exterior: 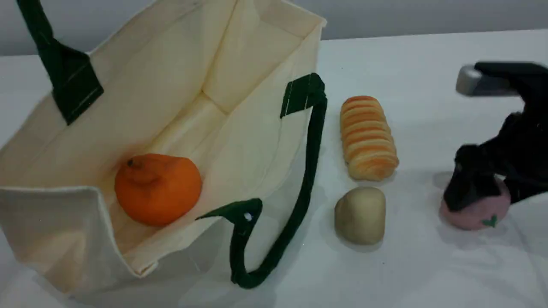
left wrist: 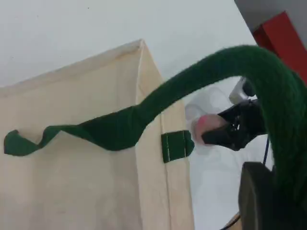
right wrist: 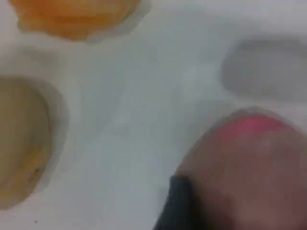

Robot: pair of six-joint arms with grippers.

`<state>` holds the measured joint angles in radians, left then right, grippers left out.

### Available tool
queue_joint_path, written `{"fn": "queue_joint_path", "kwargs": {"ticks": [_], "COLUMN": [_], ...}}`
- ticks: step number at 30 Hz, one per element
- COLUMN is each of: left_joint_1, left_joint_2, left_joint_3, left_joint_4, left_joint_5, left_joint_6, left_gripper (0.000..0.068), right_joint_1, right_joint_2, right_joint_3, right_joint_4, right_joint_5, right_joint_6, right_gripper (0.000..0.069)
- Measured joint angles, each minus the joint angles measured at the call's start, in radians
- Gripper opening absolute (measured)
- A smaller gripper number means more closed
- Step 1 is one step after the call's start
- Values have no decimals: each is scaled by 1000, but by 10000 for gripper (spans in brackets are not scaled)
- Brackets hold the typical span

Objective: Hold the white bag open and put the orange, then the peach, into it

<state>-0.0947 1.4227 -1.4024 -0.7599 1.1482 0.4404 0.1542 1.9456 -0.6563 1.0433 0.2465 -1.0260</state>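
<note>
The white bag lies open on the table's left, and the orange rests inside it. Its far green handle runs up out of the scene view. In the left wrist view that strap arches into my left gripper, which is shut on it. The pink peach sits on the table at the right. My right gripper is down over it, shut against its sides. Up close, one dark fingertip touches the peach.
A striped orange-and-cream bread roll and a beige lump lie between the bag and the peach. The bag's near green handle droops onto the table beside them. A red object stands beyond the table.
</note>
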Motion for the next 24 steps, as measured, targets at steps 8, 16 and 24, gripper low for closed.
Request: {"fn": "queue_joint_path", "kwargs": {"ticks": [8,16,24], "left_joint_1": [0,0,0], "left_joint_2": [0,0,1], "left_joint_3": [0,0,0], "left_joint_4": [0,0,0], "left_joint_5": [0,0,0], "left_joint_6": [0,0,0], "left_gripper": [53,53,53], "right_joint_1": [0,0,0], "right_joint_2": [-13,-180,-426], "right_joint_3": [0,0,0], "right_joint_4": [-4,-7,127], "right_joint_5": [6,100,287], "right_joint_6": [-4,-27,-43], "right_gripper": [335,335,335]}}
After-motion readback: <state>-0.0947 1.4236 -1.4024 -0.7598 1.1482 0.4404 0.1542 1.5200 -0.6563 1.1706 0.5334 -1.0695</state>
